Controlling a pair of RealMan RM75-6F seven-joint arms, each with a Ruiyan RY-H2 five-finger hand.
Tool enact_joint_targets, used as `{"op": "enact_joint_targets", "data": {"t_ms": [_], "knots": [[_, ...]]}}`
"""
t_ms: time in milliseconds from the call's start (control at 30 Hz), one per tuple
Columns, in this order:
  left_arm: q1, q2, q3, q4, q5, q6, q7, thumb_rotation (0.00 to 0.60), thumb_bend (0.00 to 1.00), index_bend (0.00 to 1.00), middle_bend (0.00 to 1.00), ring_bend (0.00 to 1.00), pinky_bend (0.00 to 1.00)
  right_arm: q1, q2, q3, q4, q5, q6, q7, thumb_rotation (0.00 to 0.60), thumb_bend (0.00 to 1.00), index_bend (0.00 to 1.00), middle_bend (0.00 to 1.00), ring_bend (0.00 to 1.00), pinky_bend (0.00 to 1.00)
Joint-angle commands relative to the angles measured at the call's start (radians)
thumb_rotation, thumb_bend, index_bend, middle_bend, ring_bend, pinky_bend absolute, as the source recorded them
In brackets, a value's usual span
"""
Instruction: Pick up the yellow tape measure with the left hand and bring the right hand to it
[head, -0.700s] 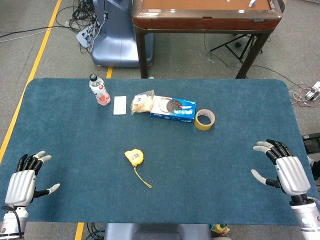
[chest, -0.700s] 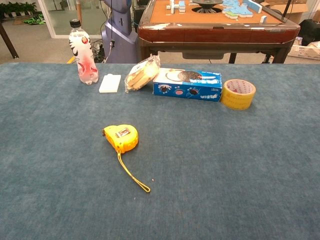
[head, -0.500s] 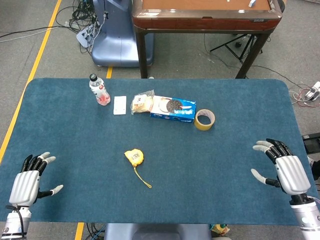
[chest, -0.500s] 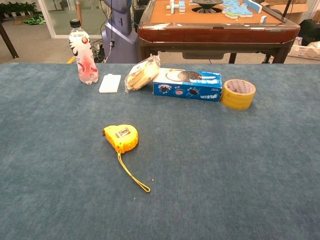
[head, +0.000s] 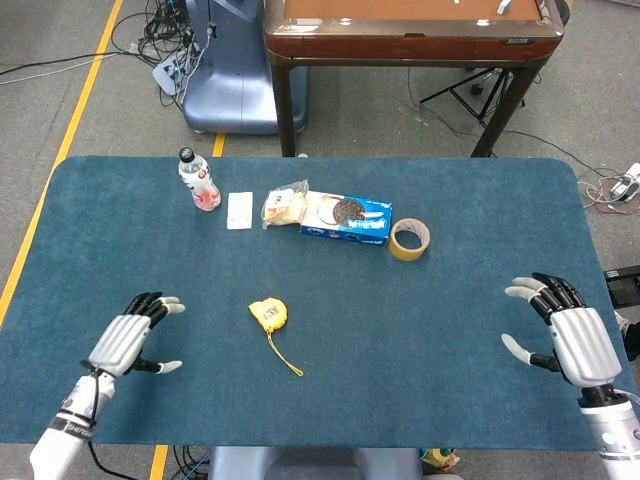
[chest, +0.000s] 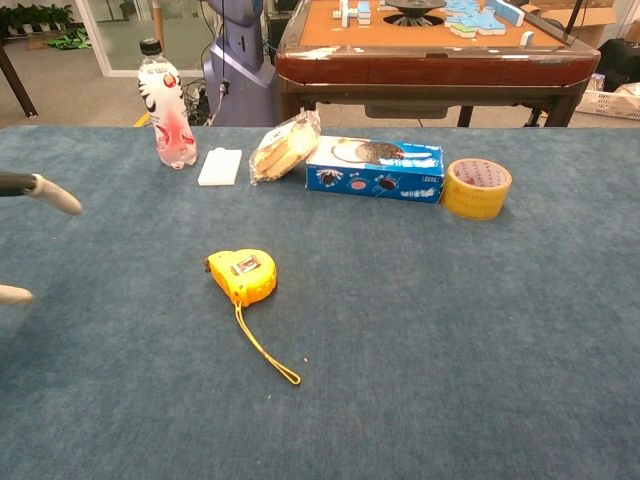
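Left hand (head: 128, 340) moved in from table's near-left corner toward centre, fingers spread, holding nothing; reach phase underway, no contact yet. Right hand (head: 572, 335) unchanged at 3 o'clock edge of table (head: 480, 260), splayed, unloaded. Yellow tape measure (head: 267, 313) lies flat near centre, strap trailing toward 5 o'clock, at 3 o'clock from left hand, well apart. Chest view catches only left fingertips (chest: 55, 197) at frame edge; right hand absent there.

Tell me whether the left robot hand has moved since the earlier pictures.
Yes. The left robot hand has moved inward over the table, toward the yellow tape measure.
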Motion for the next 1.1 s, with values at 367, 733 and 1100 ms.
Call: {"op": "enact_joint_targets", "data": {"t_ms": [367,733,1100], "knots": [[-0.294,-0.173,-0.094,0.23,-0.172,-0.346,-0.054,0.6,0.05,0.2,0.17,0.0,0.0,-0.016,0.012,0.001,0.0,0.018,0.016,-0.004,0.6,0.31,0.3,0.24,0.15,0.14],[-0.381,-0.238,-0.093,0.281,-0.243,-0.448,-0.07,0.6,0.05,0.21,0.17,0.0,0.0,-0.025,0.01,-0.001,0.022,0.032,0.016,0.013,0.6,0.31,0.3,0.24,0.15,0.14],[-0.393,-0.191,-0.062,0.223,-0.261,-0.485,-0.094,0.6,0.05,0.23,0.22,0.01,0.0,-0.034,0.01,-0.002,0.026,0.03,0.026,0.015,0.6,0.31,0.3,0.24,0.15,0.14]]}}
